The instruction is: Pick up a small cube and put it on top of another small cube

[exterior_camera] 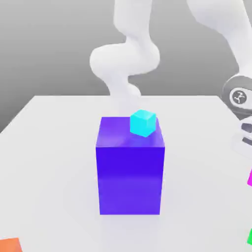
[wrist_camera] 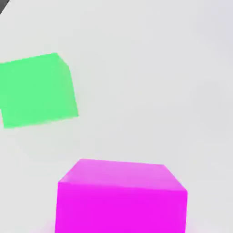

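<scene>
Bright, even light falling from overhead, soft faint shadow pooling under the big blue-purple block [exterior_camera: 130, 167], white tabletop [exterior_camera: 54, 147] washing out, edges looking slightly soft.

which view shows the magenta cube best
The hand view: the magenta cube sits large and close there, with its top and one side face plain, and the green cube lies apart from it. The exterior view catches just a magenta sliver at its right edge.

The exterior view looks slightly down across the table [exterior_camera: 49, 142] toward the arm's base [exterior_camera: 123, 64]. The hand view hangs close over the pink cube [wrist_camera: 120, 195] and green cube [wrist_camera: 36, 88], which the exterior view catches at its right edge.
</scene>
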